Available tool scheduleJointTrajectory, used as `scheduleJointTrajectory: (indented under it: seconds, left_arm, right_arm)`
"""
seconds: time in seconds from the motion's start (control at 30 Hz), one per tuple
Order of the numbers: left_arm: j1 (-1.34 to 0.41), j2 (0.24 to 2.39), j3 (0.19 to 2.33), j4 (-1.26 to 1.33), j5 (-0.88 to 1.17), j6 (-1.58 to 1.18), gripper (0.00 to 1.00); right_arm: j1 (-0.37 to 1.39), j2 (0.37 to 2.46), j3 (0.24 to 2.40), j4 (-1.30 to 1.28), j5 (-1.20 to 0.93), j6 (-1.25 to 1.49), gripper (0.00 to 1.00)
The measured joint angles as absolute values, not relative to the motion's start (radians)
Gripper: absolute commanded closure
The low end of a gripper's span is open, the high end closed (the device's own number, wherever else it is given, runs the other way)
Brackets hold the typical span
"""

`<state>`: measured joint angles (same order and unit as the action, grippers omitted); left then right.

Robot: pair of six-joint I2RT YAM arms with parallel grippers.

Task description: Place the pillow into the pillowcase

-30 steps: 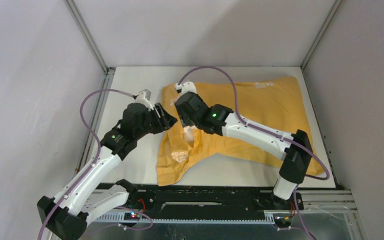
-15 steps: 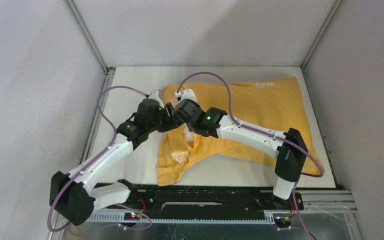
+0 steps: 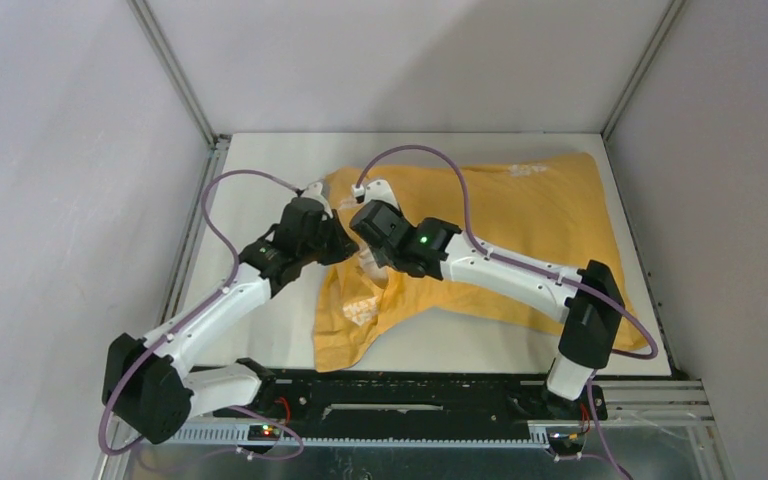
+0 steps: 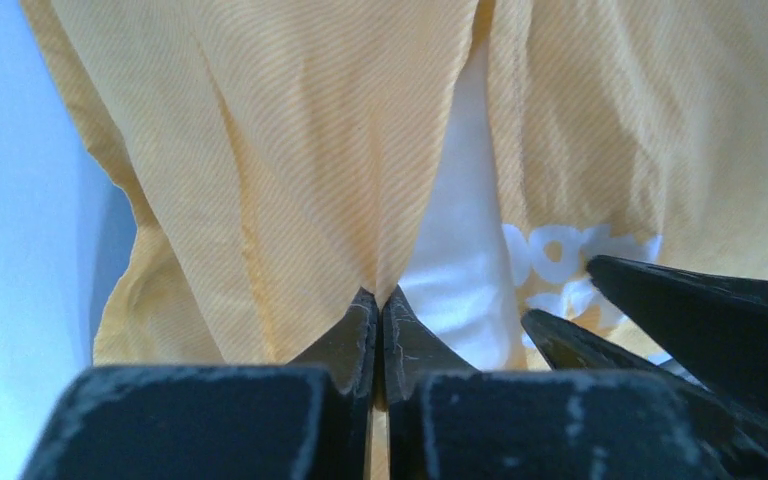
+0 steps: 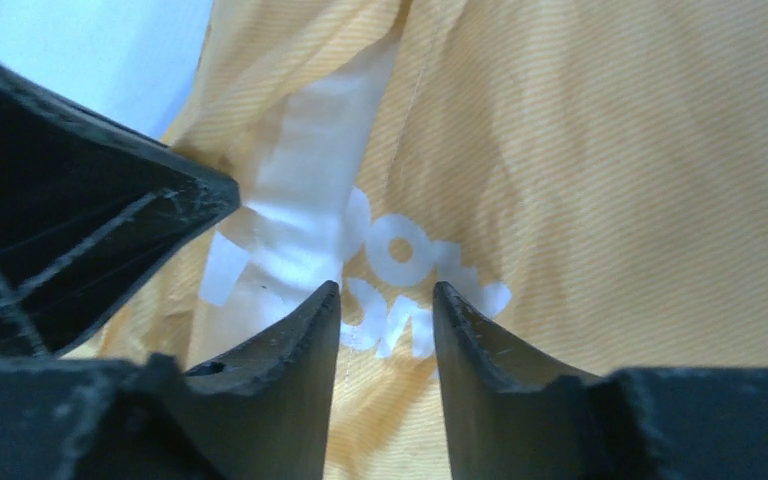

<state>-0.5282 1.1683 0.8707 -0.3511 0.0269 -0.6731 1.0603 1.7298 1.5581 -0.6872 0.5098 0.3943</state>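
The orange-yellow pillowcase lies bulging across the right half of the table, its open end toward the left. White lettering is printed near that end. A strip of the white pillow shows in the gap of the opening, also in the right wrist view. My left gripper is shut on a fold of the pillowcase's edge, at the opening. My right gripper stands open just above the lettering with nothing between its fingers, close beside the left one.
The white table is bare on its left side. Grey walls and metal posts close it in at the back and sides. The black base rail runs along the near edge. Purple cables loop above both arms.
My left arm moved down at the pillowcase's opening and its jaws closed on the fabric edge. The right gripper stayed over the opening, shifting slightly.
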Motion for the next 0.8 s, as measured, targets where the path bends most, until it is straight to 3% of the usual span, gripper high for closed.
scheduleJointTrajectory:
  seconds: [0.3, 0.5, 0.8]
  left_arm:
    - [-0.528, 1.126, 0.987, -0.405, 0.022, -0.667, 1.0]
    - [-0.528, 1.145, 1.067, -0.404, 0.043, -0.654, 1.0]
    - [-0.528, 1.262, 1.098, -0.312, 0.139, -0.69, 1.0]
  right_arm:
    - [1.011, 1.735, 1.546, -0.686, 0.477, 0.398, 0.99]
    - [0.991, 1.694, 1.547, -0.686, 0.423, 0.401, 1.0]
    - [0.907, 1.452, 1.589, -0.648, 0.266, 0.432, 1.0]
